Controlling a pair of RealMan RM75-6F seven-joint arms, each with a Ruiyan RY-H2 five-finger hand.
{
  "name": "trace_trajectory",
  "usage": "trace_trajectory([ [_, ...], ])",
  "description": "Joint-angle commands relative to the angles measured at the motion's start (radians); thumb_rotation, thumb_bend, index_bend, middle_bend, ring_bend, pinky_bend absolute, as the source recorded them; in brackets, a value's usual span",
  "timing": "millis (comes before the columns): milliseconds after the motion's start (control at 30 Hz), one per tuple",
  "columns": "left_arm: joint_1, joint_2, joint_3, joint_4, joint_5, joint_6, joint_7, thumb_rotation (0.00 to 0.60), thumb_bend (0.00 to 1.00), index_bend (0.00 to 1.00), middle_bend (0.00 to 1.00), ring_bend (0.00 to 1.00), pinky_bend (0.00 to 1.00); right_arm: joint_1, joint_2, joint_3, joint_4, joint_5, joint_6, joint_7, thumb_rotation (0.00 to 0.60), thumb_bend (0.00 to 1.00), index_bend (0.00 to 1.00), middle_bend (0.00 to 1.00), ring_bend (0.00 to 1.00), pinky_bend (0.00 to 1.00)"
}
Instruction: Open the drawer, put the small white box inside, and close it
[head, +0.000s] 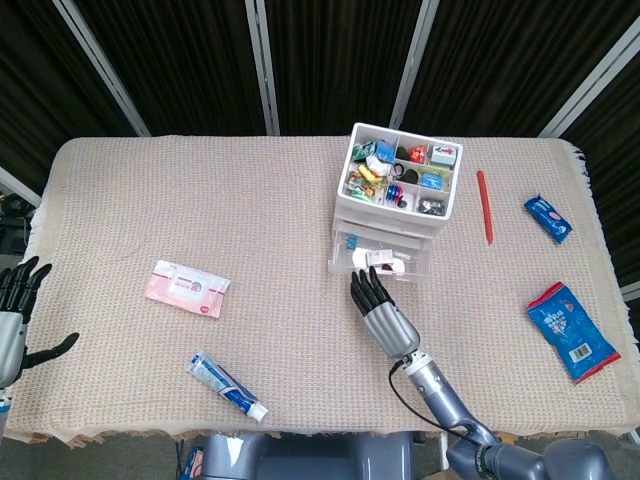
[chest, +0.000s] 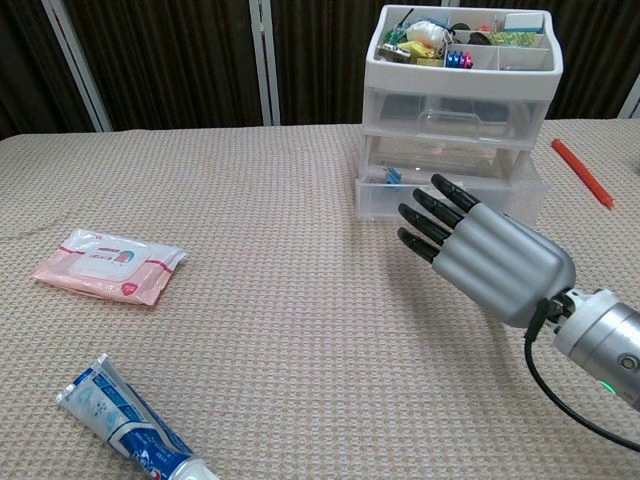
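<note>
White small box (head: 379, 258) lying inside the part-open bottom drawer (head: 381, 262), long axis crosswise, just ahead of the empty, flat, spread right hand (head: 382, 310); left hand (head: 14, 318) open too, well apart at table edge.

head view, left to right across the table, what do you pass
left hand → wipes pack → toothpaste tube → right hand → red pen → small blue packet → large blue snack bag

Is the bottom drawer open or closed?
Open partway: the bottom drawer sticks out past the organizer, with the small white box visible inside.
</note>
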Motion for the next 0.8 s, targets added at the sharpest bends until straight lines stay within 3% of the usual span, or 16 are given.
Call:
trace_trajectory([
  [33, 0.0, 0.001, 0.0, -0.002, -0.001, -0.001, -0.002, 0.6, 0.19, 0.07, 0.0, 0.0, 0.0, 0.015, -0.013, 0.015, 0.02, 0.01, -0.011, -0.005, 0.6, 0.23, 0.08, 0.0, 0.0, 0.0],
  [333, -0.001, 0.005, 0.0, -0.005, -0.005, -0.007, -0.008, 0.6, 0.18, 0.07, 0.0, 0.0, 0.0, 0.044, -0.023, 0.068, 0.063, 0.06, -0.022, -0.012, 0.6, 0.23, 0.08, 0.0, 0.0, 0.0],
  [800, 0.0, 0.004, 0.0, -0.009, -0.007, -0.008, 0.001, 0.6, 0.19, 0.07, 0.0, 0.0, 0.0, 0.039, 0.011, 0.088, 0.074, 0.122, -0.027, -0.015, 0.6, 0.23, 0.08, 0.0, 0.0, 0.0],
])
